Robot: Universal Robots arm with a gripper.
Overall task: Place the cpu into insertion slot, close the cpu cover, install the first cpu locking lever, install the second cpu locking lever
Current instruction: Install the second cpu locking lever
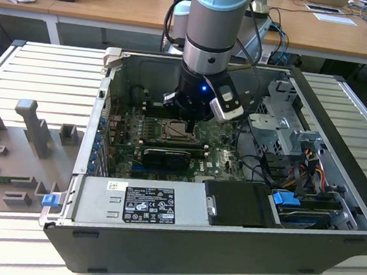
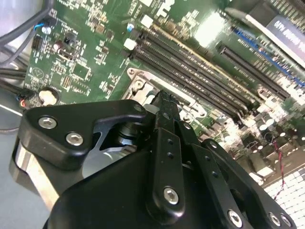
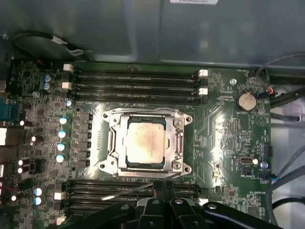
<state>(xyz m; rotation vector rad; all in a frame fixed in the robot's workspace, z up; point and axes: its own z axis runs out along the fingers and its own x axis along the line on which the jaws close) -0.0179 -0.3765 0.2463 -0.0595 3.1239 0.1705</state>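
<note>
end effector (image 3: 159, 187) fingers pressed together, empty, hanging just beside the cpu (image 3: 145, 141) seated in the insertion slot (image 3: 114, 143).

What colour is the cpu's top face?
Pale silvery-beige, clearest in the first wrist view, where the cpu sits in the insertion slot.

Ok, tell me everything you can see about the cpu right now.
The cpu is a flat square chip with a pale, silvery-beige metal face, slightly mottled. It lies flat in the insertion slot on the green board, face up. The silvery cpu cover appears to lie down around it, framing its edges. The tool is beside the socket, not touching the chip.
</note>
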